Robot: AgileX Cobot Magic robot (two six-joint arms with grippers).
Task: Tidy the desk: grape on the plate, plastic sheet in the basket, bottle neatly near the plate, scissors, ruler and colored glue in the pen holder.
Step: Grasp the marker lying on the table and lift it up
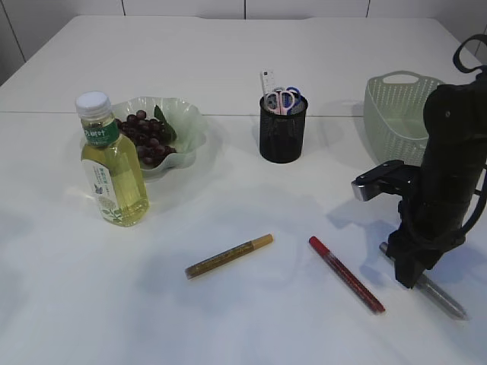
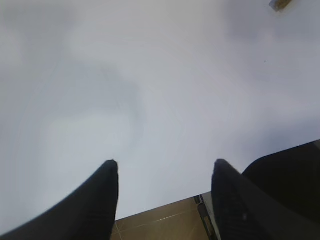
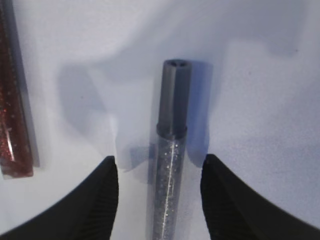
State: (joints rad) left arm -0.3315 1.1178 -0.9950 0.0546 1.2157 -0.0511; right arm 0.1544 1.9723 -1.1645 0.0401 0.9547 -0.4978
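My right gripper [image 1: 409, 281] [image 3: 159, 165] stands open low over the table, its jaws on either side of a silver glitter glue pen [image 3: 172, 150] [image 1: 443, 295] without touching it. A red glue pen [image 1: 346, 274] [image 3: 12, 120] lies to its left and a gold one [image 1: 228, 256] further left. The grapes [image 1: 144, 135] lie in the green plate [image 1: 194, 125], with the bottle [image 1: 114, 171] upright in front of it. Scissors [image 1: 283, 99] and ruler [image 1: 268, 79] stand in the black pen holder [image 1: 283, 133]. My left gripper [image 2: 165, 165] is open and empty over the table's near edge. No plastic sheet shows.
The green basket [image 1: 396, 110] stands at the back right, behind my right arm. Brown floor [image 2: 160, 222] shows beyond the table edge in the left wrist view, where the gold pen's tip [image 2: 280, 4] appears at the top right.
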